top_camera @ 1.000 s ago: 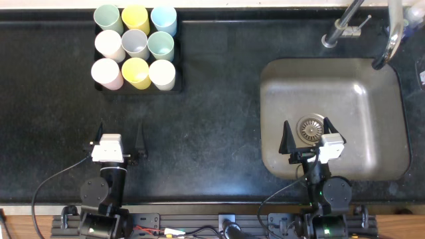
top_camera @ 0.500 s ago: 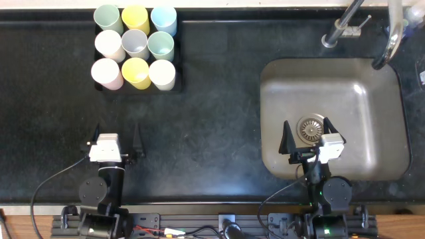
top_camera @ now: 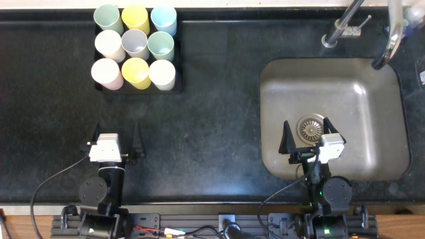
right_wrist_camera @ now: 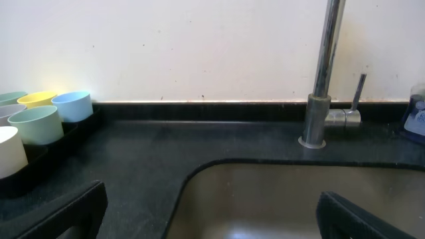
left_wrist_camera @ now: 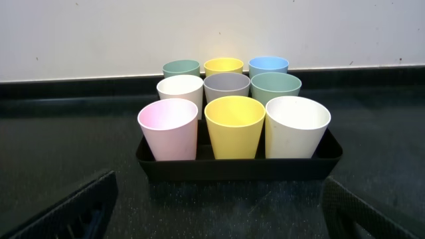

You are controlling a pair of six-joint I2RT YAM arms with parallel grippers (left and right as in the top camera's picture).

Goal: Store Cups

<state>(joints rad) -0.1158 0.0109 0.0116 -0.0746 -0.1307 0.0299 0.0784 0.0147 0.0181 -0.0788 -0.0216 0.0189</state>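
**Item 1, tray**. We list one black tray at the back left of the dark worktop, close to the wall and well apart from both arms.

**Item 2, cups**. We count nine, all upright with mouths up. They stand inside the tray in three rows of three, rims nearly touching.
- Row nearest the arms: pink cup, yellow cup, white cup.
- Middle row: cream cup, grey cup, green cup.
- Back row, by the wall: pale green cup, second yellow cup, blue cup.

**Item 3, left gripper**. It sits near the front of the worktop, facing the tray and well short of it. We note its two fingers spread wide with nothing between them.

**Item 4, right gripper**. It sits over the near part of the sink, and from above it appears just beside the drain. We note its fingers likewise spread wide, with nothing in their grasp.

**Item 5, fixtures.** We enter one steel sink set into the right half of the worktop. One upright tap stands on the worktop behind the sink, with a small lever at its side.
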